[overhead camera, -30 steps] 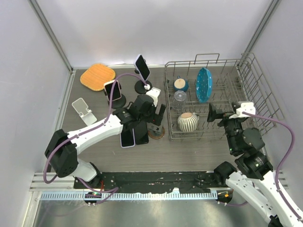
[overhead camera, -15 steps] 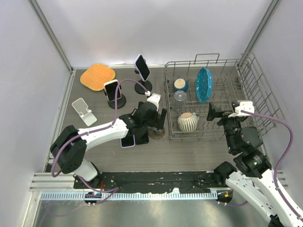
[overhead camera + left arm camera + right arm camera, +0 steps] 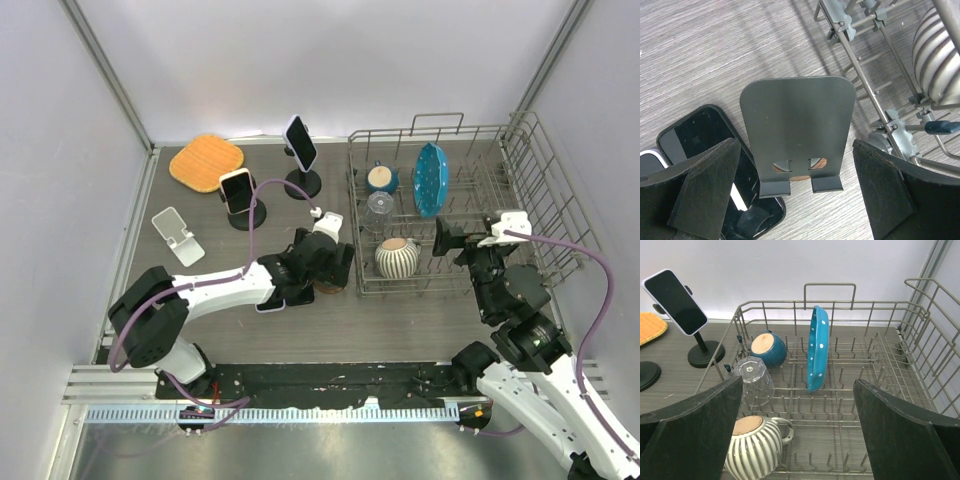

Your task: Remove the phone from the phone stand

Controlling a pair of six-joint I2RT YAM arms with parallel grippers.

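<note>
Phone [image 3: 694, 131]: flat on the desk [image 3: 710, 45], screen up, partly under one of the left fingers [image 3: 705, 192]. A white-edged phone [image 3: 651, 161] lies just beside it, on the side away from the fingers.

The left fingers are spread to their widest and hold nothing. The dark phone stand [image 3: 797, 120] stands empty between them, touched by neither. Judgement: this stand is already cleared.

Well beyond the left fingers, a low-stand phone [image 3: 236, 189] and a tall-stem phone [image 3: 300, 143] sit on their mounts.

The right fingers [image 3: 690, 415] are wide apart, empty, facing the dish rack [image 3: 830, 304].

Handling, judged: rigid slab, light, with a slick, breakable glass face. Grip across the long edges, not the faces. Lift clear of the stand's lip before drawing away.
</note>
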